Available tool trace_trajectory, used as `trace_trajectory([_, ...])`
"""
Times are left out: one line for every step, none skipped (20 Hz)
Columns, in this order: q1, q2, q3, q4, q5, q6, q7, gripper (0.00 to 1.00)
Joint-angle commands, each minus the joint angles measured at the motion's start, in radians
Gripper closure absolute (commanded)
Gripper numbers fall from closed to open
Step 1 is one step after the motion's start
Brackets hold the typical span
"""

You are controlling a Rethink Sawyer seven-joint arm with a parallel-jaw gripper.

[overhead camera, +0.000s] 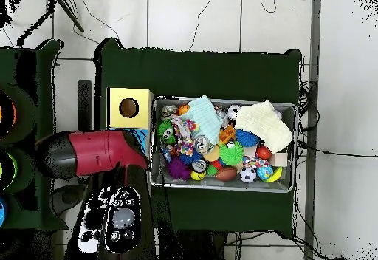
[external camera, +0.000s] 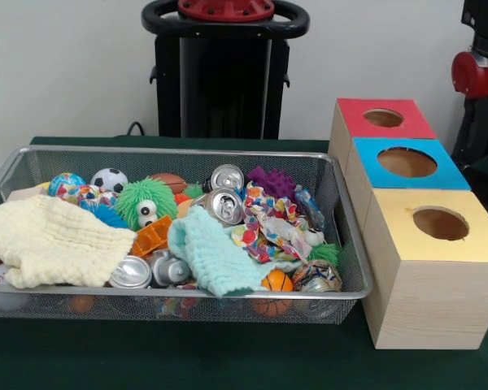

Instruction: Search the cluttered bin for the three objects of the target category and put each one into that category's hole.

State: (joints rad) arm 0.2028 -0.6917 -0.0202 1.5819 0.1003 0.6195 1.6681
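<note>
The bin (external camera: 179,151) is a silver wire-mesh basket on the green table, packed with clutter; it also shows in the overhead view (overhead camera: 221,185). In it are silver cans (external camera: 224,205) (external camera: 130,273), a soccer ball (external camera: 109,180), a small orange ball (external camera: 276,282), a green fuzzy toy with eyes (external camera: 146,203), a cream cloth (external camera: 49,240) and a mint cloth (external camera: 211,252). Three wooden boxes with round holes stand to its right: red top (external camera: 358,122), blue top (external camera: 451,175), yellow top (external camera: 398,240). The gripper shows at the right edge of the front view.
In the overhead view the red arm (overhead camera: 96,152) lies across the red and blue boxes, leaving only the yellow box (overhead camera: 129,108) uncovered. A red arm joint (external camera: 480,73) shows at the right edge of the front view. The black pedestal (external camera: 224,73) stands behind the bin.
</note>
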Motion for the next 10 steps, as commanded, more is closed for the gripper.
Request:
trace_trajectory([-0.038,0.046,0.077,-0.056,-0.048,0.117,0.02,0.0])
trace_trajectory([-0.039,0.042,0.078,-0.048,-0.048,0.112,0.019,0.0])
trace_trajectory([-0.039,0.041,0.077,-0.047,-0.048,0.114,0.02,0.0])
trace_trajectory([-0.039,0.039,0.077,-0.043,-0.048,0.113,0.019,0.0])
trace_trajectory([-0.04,0.037,0.077,-0.039,-0.048,0.111,0.018,0.0])
trace_trajectory([-0.04,0.035,0.078,-0.033,-0.048,0.105,0.018,0.0])
trace_trajectory([-0.043,0.034,0.078,-0.031,-0.048,0.105,0.015,0.0])
trace_trajectory([-0.047,0.026,0.075,-0.026,-0.051,0.106,0.011,0.0])
trace_trajectory([-0.05,0.021,0.072,-0.022,-0.053,0.108,0.007,0.0])
trace_trajectory([-0.059,0.013,0.068,-0.014,-0.055,0.113,0.0,0.0])
